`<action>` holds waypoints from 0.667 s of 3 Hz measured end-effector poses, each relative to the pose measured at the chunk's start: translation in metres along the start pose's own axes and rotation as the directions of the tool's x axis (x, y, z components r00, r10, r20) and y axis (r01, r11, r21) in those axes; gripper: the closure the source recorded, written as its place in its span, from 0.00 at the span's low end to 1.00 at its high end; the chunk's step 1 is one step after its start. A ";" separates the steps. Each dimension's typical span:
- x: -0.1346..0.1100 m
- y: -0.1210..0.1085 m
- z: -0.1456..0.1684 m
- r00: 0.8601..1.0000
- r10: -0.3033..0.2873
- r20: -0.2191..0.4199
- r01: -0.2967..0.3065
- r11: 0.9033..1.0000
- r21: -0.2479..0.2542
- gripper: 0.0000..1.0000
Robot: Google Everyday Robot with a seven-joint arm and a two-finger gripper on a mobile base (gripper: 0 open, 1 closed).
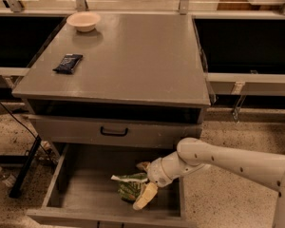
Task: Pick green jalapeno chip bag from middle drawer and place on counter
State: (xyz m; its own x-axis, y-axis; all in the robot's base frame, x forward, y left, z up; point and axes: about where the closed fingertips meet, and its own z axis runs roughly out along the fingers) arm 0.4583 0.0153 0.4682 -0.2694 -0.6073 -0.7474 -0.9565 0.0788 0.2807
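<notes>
lying at left on the counter (pixel 133 61) are a dark packet (pixel 67 63), its print unreadable, and a bowl (pixel 83 21). below, the green jalapeno chip bag (pixel 127 189) rests in the middle drawer (pixel 80 194), with the gripper (pixel 143 182) straddling it, jaws spread.

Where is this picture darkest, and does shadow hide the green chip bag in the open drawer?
Camera view: darkest in the black recesses at both sides and just under the matte grey counter; the deep grey middle drawer is dim at its back, yet the crinkly green jalapeno chip bag is readable, with the gripper at it inside the drawer.
</notes>
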 end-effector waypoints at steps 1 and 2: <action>0.000 0.000 0.000 1.000 0.000 0.000 0.000 1.000 0.000 0.26; 0.000 0.000 0.000 1.000 0.000 0.000 0.000 1.000 0.000 0.50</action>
State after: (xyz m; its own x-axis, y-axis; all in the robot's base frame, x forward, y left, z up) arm 0.4582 0.0153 0.4682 -0.2694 -0.6073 -0.7474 -0.9565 0.0787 0.2808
